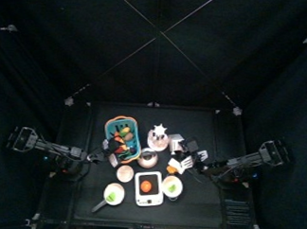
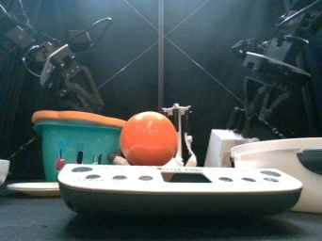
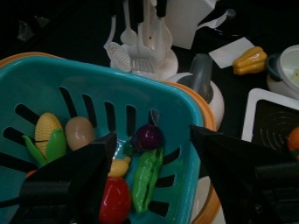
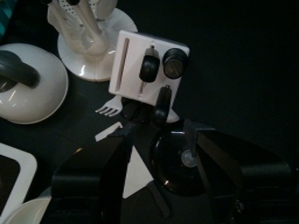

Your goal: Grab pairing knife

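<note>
The white knife block (image 4: 145,61) holds three black knife handles (image 4: 163,63); I cannot tell which is the paring knife. A black-handled piece (image 4: 153,108) lies on the table just in front of the block. My right gripper (image 4: 163,175) is open and empty, a short way from the block, at the table's right (image 1: 237,165). The block also shows in the top view (image 1: 182,144) and the front view (image 2: 227,146). My left gripper (image 3: 163,175) is open and empty above the teal basket (image 3: 70,83), at the table's left (image 1: 65,163).
The basket holds several toy vegetables (image 3: 138,171). A white utensil holder (image 4: 84,26) stands next to the block. A white lid with a grey knob (image 4: 24,83) lies near it. A toy cooktop bearing an orange ball (image 2: 149,138) is at the front, with bowls (image 1: 113,193) beside it.
</note>
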You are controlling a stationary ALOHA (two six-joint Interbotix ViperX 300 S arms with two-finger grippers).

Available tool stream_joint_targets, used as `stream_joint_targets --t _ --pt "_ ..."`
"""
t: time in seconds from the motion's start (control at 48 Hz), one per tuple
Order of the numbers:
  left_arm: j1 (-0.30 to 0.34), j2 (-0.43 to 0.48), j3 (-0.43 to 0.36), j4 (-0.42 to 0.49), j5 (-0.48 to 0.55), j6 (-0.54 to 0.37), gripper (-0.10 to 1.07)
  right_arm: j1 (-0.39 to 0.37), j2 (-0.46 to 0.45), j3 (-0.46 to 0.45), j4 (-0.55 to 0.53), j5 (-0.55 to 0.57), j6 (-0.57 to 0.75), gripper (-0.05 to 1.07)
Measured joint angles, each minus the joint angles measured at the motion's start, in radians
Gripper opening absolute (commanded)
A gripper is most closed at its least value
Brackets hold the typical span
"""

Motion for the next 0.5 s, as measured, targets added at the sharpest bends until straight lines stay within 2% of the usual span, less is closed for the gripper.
stream_joint_targets --t 0.5 --pt "0.0 -0.002 -0.002 0.0 0.0 0.0 0.99 -0.028 0.04 -0.008 -0.069 -0.002 0.069 0.84"
